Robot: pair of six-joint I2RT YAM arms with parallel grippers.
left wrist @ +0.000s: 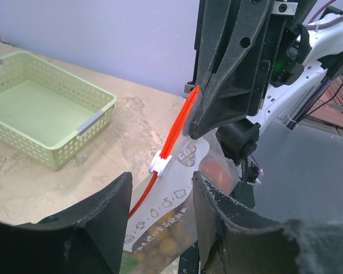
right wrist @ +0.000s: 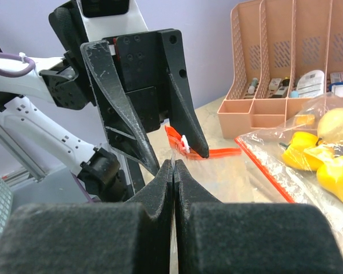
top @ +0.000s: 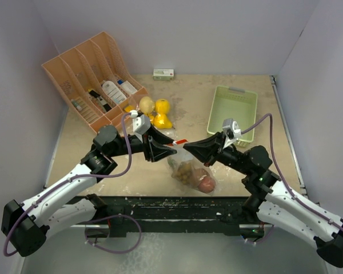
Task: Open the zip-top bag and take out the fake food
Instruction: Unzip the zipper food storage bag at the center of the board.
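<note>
Overhead, opposed wrist cams; shared bag [top: 188, 171]

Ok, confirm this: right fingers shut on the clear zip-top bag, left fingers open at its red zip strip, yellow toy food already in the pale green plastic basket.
Wrong: the top view shows the pale green plastic basket empty, the glossy yellow toy food beside the orange plastic rack. The rest holds.

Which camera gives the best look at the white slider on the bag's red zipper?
The left wrist view: the white slider sits close and unobstructed on the red zipper. The right wrist view shows it small and farther off. In the top view it is only a small white spot on the red strip.
</note>
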